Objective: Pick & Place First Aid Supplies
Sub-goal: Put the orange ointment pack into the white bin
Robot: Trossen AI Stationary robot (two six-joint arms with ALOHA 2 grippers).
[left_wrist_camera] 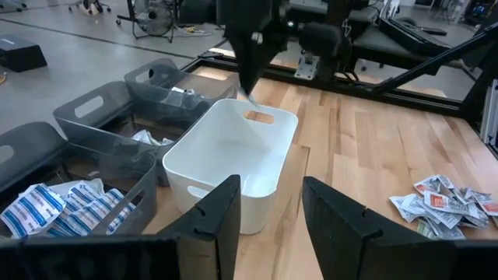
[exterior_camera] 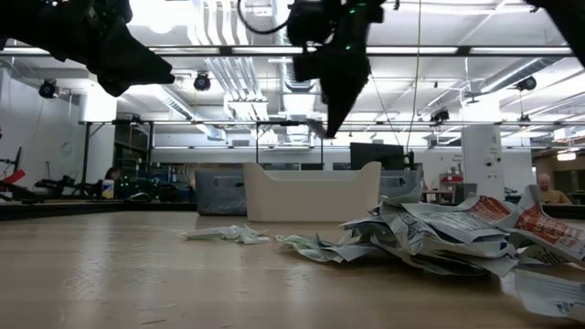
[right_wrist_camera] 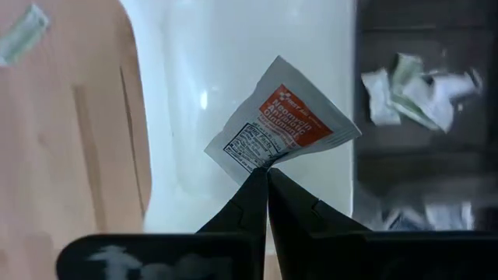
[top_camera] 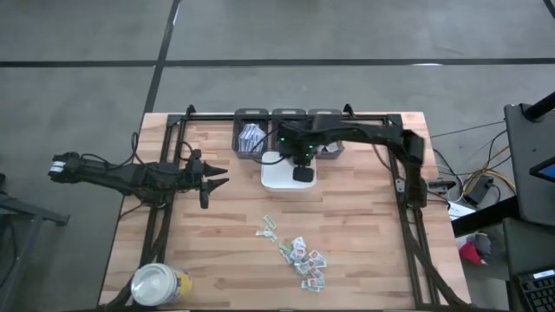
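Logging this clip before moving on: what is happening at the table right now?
The right pincer is shut on a red-printed packet and holds it above the white tray. The left pincer waits open over the table's left side. A heap of packets lies on the wood, and grey bins behind the tray already hold some.

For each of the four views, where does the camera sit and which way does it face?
High: overhead, straight down; both arms, white tray.
Low: table height, level across; packet pile, arms above.
Left wrist: past open left gripper toward tray.
Right wrist: down past right gripper, shut on red-printed packet, over tray.
All views show the tray.
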